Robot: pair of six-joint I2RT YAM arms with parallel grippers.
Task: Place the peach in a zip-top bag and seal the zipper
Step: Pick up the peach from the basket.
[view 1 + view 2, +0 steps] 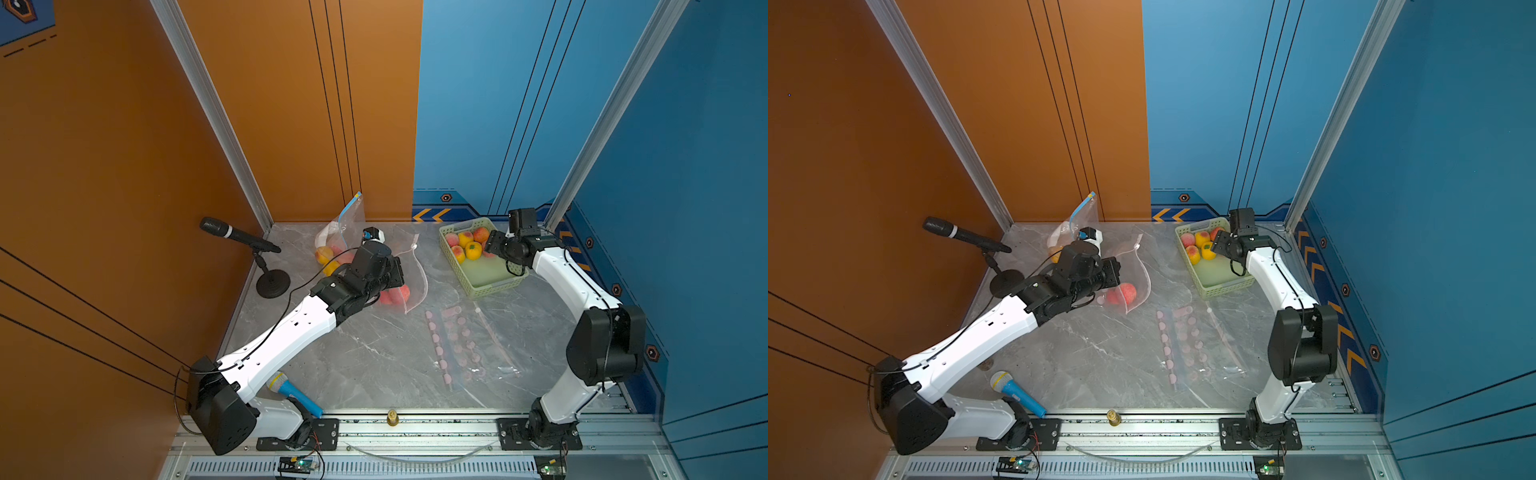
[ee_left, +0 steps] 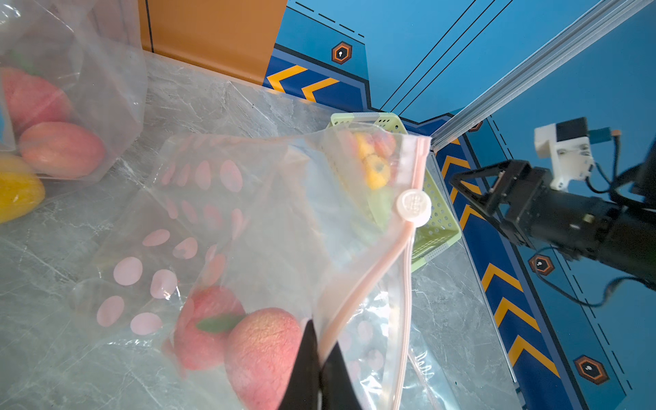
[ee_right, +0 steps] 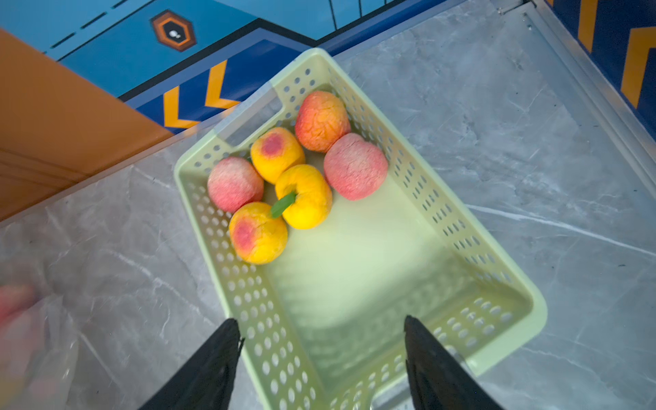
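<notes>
Now L gripper (image 2: 319, 365) pinches bag (image 2: 284, 220) rim, mouth open, two peaches (image 2: 262, 351) inside. R gripper (image 3: 319, 319) hovers, jaws apart, over basket (image 3: 248, 309) w/ six peaches (image 3: 355, 170): centre on one, descend straight, close gently.

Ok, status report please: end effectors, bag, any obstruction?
Left end effector shut on dotted bag, zipper edge. Right end effector open over basket. Two peaches bagged, mouth unsealed. No obstruction seen.
</notes>
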